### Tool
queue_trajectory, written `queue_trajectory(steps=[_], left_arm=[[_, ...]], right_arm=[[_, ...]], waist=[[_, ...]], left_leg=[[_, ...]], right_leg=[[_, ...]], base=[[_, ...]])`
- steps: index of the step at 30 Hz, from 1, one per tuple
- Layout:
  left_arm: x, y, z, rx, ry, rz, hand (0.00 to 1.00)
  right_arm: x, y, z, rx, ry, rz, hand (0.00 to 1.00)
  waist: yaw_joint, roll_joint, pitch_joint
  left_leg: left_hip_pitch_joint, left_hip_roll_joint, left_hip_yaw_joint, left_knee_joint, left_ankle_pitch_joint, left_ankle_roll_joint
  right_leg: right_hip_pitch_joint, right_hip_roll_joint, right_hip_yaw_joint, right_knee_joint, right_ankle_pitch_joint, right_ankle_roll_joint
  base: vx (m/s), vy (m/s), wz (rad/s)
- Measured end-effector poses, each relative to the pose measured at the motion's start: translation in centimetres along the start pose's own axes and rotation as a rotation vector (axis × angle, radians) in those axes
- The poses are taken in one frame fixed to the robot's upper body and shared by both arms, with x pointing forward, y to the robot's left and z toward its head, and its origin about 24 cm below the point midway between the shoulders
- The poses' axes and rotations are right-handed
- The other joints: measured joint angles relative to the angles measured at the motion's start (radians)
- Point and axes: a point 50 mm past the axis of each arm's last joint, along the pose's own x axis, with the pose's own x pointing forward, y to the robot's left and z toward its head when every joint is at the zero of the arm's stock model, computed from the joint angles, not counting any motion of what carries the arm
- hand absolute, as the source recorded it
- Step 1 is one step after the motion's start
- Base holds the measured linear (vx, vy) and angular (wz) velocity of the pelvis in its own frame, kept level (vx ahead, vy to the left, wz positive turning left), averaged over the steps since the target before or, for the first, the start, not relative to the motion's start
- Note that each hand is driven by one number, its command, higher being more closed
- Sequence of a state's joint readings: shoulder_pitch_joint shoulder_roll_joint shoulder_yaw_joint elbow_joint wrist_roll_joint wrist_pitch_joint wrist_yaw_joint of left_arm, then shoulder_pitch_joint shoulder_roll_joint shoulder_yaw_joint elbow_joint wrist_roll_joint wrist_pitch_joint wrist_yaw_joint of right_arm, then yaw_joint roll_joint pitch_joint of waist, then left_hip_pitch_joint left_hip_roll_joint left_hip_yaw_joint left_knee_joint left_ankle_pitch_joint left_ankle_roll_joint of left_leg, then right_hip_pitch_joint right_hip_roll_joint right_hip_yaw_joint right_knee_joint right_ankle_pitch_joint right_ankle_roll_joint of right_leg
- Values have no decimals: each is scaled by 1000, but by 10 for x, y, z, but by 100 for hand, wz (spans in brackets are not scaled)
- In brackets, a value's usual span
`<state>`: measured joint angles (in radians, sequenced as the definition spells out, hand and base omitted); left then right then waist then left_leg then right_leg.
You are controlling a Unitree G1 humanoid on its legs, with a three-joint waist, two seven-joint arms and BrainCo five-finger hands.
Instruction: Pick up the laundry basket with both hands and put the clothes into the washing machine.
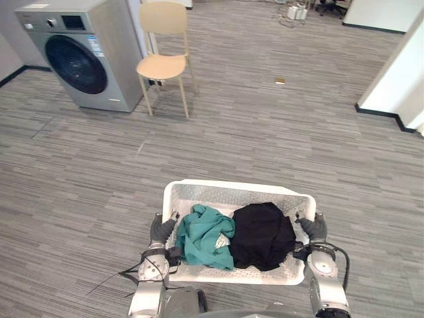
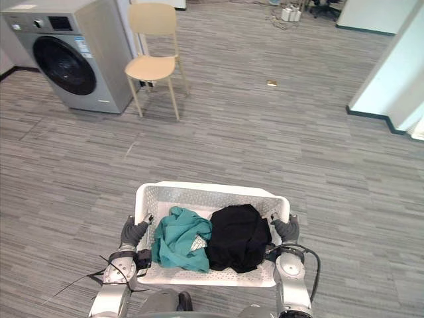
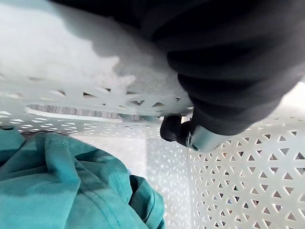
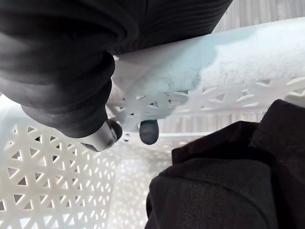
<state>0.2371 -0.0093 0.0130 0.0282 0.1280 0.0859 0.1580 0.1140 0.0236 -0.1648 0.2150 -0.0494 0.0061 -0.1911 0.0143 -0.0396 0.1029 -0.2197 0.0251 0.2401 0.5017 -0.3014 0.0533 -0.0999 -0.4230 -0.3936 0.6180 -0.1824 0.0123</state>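
Observation:
I hold a white perforated laundry basket (image 1: 232, 187) low in front of me, above the grey floor. In it lie a teal garment (image 1: 204, 237) on the left and a black garment (image 1: 262, 235) on the right. My left hand (image 1: 162, 228) grips the basket's left rim, its fingers (image 3: 200, 138) hooked through the handle slot beside the teal cloth (image 3: 57, 181). On the opposite rim my right hand (image 1: 313, 227) is curled the same way, its fingers (image 4: 101, 136) through the handle slot by the black cloth (image 4: 224, 181). The grey washing machine (image 1: 79, 53) stands far off at the upper left, its round door shut.
A light wooden chair (image 1: 163, 63) stands just right of the machine. A white wall corner with dark skirting (image 1: 394, 79) juts in at the right. A small brown object (image 1: 280, 81) lies on the floor far ahead. Open floor lies between me and the machine.

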Motion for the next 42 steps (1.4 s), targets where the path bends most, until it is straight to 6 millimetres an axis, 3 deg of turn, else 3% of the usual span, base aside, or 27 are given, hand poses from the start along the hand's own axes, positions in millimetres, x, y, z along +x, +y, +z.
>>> queue_trajectory(steps=[1,2,4,5,8,11,13,15,16,17,18,20,23,24,25,26,27,28,30,32,33,34,36,37,40,41,42], left_arm=[[-1,3,-2,11,4,2,100],[-3,6,-5,31,10,-3,100],[-4,11,-8,58,17,-6,100],[-2,14,-5,61,0,0,100],[-1,13,-3,57,-14,-13,100],[5,11,-2,59,-15,-19,100],[7,11,-6,56,4,-3,100],[5,6,-3,36,-18,-7,100],[2,0,-4,15,-11,-16,100],[-6,0,-11,-17,15,1,100],[-9,3,-14,-28,29,13,100],[-7,5,-12,-17,18,4,100],[-6,12,-12,-8,18,20,100],[-3,13,-7,-13,-3,21,100],[-3,10,-3,-28,-18,21,100],[-4,10,-3,-31,-19,26,100],[-4,10,-3,-32,-18,32,100],[-1,17,0,-17,-32,55,100],[2,28,1,17,-40,83,100],[-1,43,-5,43,-19,122,100],[-2,45,-6,47,-13,128,100],[-6,46,-8,49,2,144,100],[-8,46,-11,44,11,148,100],[-7,44,-9,37,5,147,100],[-4,41,-4,22,-10,145,100],[-4,41,-5,22,-6,147,100],[-4,37,-7,6,5,151,100]], right_arm=[[-1,1,-3,4,14,1,100],[-3,3,-11,18,47,2,100],[-10,5,-19,45,75,9,100],[-11,7,-15,60,49,21,100],[-11,2,-14,86,41,0,100],[-11,1,-14,85,44,-4,100],[-12,5,-11,83,32,11,100],[-25,-7,-9,92,10,-20,100],[-25,-11,-7,81,-2,-27,100],[-25,-11,1,67,-31,-12,100],[-27,-5,3,72,-42,10,100],[-30,-5,-1,97,-20,-20,100],[-25,3,4,104,-30,3,100],[-20,5,7,98,-40,8,100],[-13,5,9,86,-52,15,100],[-12,6,10,84,-58,20,100],[-12,6,11,81,-63,23,100],[-12,17,7,89,-43,47,100],[-12,28,9,114,-43,68,100],[-10,44,5,99,-16,128,100],[-11,46,3,95,-5,136,100],[-11,48,2,92,0,146,100],[-11,49,5,91,-11,152,100],[-11,49,6,90,-15,151,100],[-6,45,11,71,-42,150,100],[-7,46,11,67,-38,154,100],[-5,45,10,45,-36,158,100]], waist=[[-2,-6,9],[-6,3,31],[-30,16,41],[-34,8,43],[-47,-20,47],[-44,-15,51],[-49,7,57],[-87,28,42],[-80,69,41],[-34,109,44],[-19,104,46],[-15,82,63],[10,3,105],[15,-10,112],[29,-7,113],[41,1,111],[60,11,111],[79,-13,114],[63,-40,117],[58,-73,125],[59,-73,126],[59,-68,129],[52,-39,134],[48,-24,133],[22,10,138],[11,23,144],[11,51,135]], left_leg=[[18,-17,-4,-6,-4,7],[76,-41,-43,-34,-6,14],[114,-30,-132,-63,-5,34],[118,-33,-176,-89,-2,39],[132,-57,-258,-109,-16,40],[212,-57,-301,-115,-64,-4],[330,-7,-284,-152,-108,-57],[200,93,-192,292,-83,-92],[155,155,-177,416,-35,-78],[80,261,-122,619,201,-61],[18,296,-117,718,278,-43],[-102,329,-113,820,171,-27],[-204,289,-67,591,57,-38],[-247,252,-65,377,61,-60],[-261,210,-86,86,119,-132],[-253,194,-106,-10,160,-144],[-249,187,-126,-40,223,-141],[-257,174,-159,169,154,-100],[-236,164,-147,272,34,-83],[-135,150,-118,322,-87,-53],[-105,155,-117,319,-108,-50],[-33,168,-102,287,-132,-53],[77,181,-90,198,-145,-84],[93,191,-93,183,-148,-93],[159,231,-151,180,-191,-166],[209,249,-203,187,-223,-206],[221,289,-267,257,-202,-189]], right_leg=[[-26,-10,44,70,32,-38],[-77,-7,159,214,167,-59],[-156,80,210,340,57,60],[-202,123,173,323,8,50],[-256,146,34,37,-23,52],[-243,163,-73,-275,28,84],[-229,222,-48,-220,23,42],[-157,321,-37,-176,84,-53],[-136,357,-54,-164,60,-64],[-92,428,5,-168,2,-95],[-67,449,34,-182,-23,-98],[27,469,61,-256,-44,-91],[202,452,129,-407,-41,-88],[255,440,138,-447,-41,-87],[297,433,167,-449,-67,-45],[316,430,183,-436,-96,-13],[333,436,207,-411,-135,8],[342,391,246,-247,-239,25],[256,331,244,56,-226,57],[100,244,258,475,-32,254],[57,249,261,543,-47,238],[-30,253,244,595,-94,167],[-177,272,227,450,-162,56],[-223,280,235,370,-171,37],[-313,282,299,-107,-40,40],[-273,295,300,-111,112,90],[-261,325,272,-24,68,78]], base=[[107,282,63],[129,207,62],[245,115,104],[261,6,117],[380,-16,113],[400,-65,46],[646,-186,45],[777,-288,98],[665,-202,-13],[728,-110,-110],[594,-61,-120],[686,-98,-42],[710,-42,-40],[776,154,-50],[775,199,-62],[646,212,-75],[523,204,-86],[666,254,-58],[682,238,-19],[654,137,-11],[607,4,-6],[593,-67,-13],[662,-101,-7],[622,-122,16],[712,-212,59],[713,-288,91],[833,-365,72]])
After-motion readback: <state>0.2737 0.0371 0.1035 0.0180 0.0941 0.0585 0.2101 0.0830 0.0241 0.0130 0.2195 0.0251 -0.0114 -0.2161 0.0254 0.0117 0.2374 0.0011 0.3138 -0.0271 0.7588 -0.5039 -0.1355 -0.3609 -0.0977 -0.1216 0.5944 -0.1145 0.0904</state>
